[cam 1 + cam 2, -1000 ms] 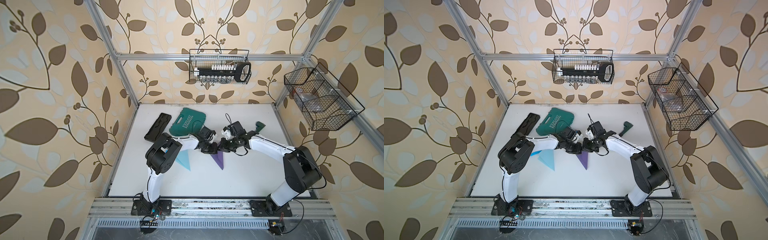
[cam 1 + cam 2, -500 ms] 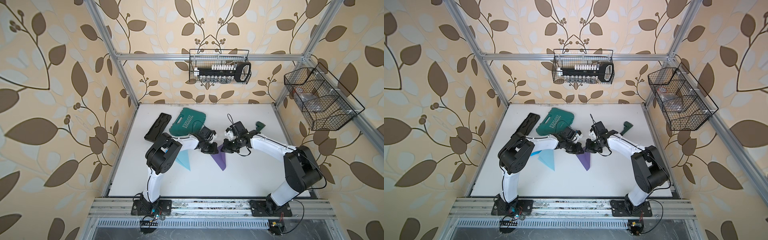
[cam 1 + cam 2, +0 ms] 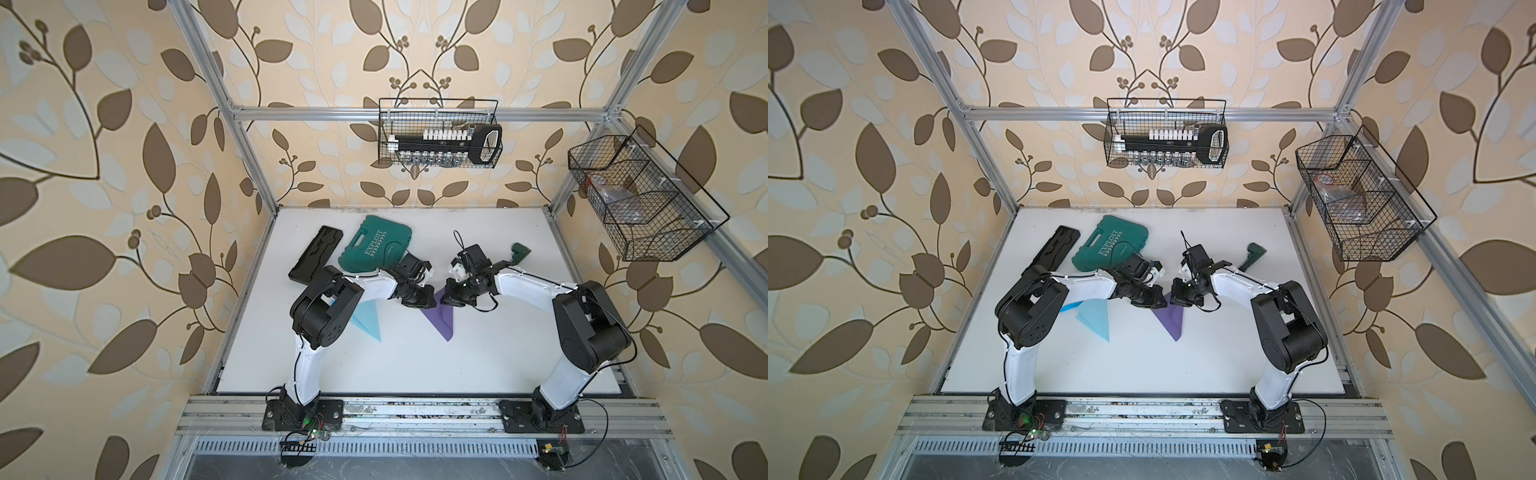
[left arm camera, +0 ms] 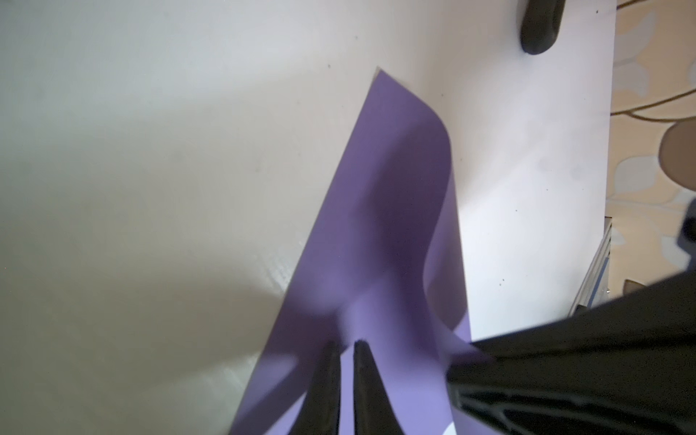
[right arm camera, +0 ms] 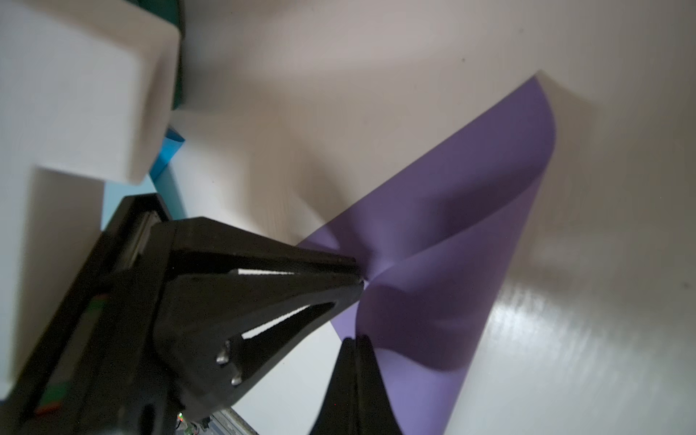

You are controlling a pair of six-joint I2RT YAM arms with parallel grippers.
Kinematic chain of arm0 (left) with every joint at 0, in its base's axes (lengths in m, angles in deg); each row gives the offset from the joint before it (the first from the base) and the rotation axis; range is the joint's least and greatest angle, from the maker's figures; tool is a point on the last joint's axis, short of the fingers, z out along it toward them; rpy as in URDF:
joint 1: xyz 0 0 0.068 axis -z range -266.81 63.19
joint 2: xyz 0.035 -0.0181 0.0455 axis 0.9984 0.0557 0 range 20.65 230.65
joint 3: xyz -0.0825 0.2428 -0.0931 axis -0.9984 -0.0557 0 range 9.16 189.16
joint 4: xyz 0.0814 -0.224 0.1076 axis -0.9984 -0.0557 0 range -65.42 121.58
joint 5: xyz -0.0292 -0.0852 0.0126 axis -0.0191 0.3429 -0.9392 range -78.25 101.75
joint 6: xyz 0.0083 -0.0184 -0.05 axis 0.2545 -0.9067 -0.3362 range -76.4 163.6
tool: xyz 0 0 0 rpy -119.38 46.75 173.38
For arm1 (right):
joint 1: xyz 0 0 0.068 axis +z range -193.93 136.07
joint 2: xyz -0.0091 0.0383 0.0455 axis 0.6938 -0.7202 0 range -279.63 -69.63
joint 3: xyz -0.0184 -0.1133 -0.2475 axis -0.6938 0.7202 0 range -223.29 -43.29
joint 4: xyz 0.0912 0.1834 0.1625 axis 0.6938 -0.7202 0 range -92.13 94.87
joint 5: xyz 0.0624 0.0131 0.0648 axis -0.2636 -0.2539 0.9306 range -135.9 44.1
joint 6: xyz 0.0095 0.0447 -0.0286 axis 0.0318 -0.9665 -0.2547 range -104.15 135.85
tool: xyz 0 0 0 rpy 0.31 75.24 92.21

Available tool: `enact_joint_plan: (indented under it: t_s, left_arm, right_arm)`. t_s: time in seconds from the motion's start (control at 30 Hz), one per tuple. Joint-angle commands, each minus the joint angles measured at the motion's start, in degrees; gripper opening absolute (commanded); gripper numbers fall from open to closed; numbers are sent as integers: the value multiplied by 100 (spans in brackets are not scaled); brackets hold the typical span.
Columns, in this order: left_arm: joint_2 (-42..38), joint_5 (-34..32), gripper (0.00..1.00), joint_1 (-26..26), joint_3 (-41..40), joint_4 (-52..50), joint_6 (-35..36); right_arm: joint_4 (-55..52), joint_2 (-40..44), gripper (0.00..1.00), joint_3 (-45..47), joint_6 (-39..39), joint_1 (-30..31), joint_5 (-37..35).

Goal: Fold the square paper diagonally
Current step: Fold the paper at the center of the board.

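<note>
The purple square paper [image 3: 441, 322] [image 3: 1172, 320] lies mid-table, bent over into a loose triangle with its top layer arched, not pressed flat. My left gripper [image 3: 432, 302] [image 4: 348, 344] is shut on the raised layer near the far end; its dark fingers [image 4: 325, 380] leave only a sliver between them. In the right wrist view those same black fingertips [image 5: 354, 278] pinch a pucker in the paper [image 5: 452, 226]. My right gripper [image 3: 444, 301] [image 5: 356, 341] is shut on the paper's edge right beside the left one.
A folded light blue paper [image 3: 368, 322] lies under the left arm. A green tool case [image 3: 376, 249] and a black tray [image 3: 316, 259] sit at the back left. A small green tool [image 3: 519, 251] lies at the back right. Wire baskets [image 3: 440, 139] [image 3: 640, 203] hang on the walls.
My right gripper has drawn slightly right, away from the left gripper, and a bit more purple paper shows between and below them. The left jaws have closed a touch.
</note>
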State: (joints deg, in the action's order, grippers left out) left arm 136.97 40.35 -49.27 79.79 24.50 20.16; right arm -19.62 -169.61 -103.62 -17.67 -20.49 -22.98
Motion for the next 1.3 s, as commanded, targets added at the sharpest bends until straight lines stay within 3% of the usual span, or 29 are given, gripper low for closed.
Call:
enact_joint_plan:
  t_s: [0.0,0.9,1.27]
  left_arm:
    - [-56,-193,11,12,-151,-434,102]
    - [-247,-529,9,8,-159,-701,171]
    - [-770,-874,13,-2,-419,-649,156]
  right_arm:
    - [211,-163,2,-151,-151,9,98]
    - [-38,-939,6,-622,-108,339,-639]
    - [-367,-1093,6,-742,-20,527,-1173]
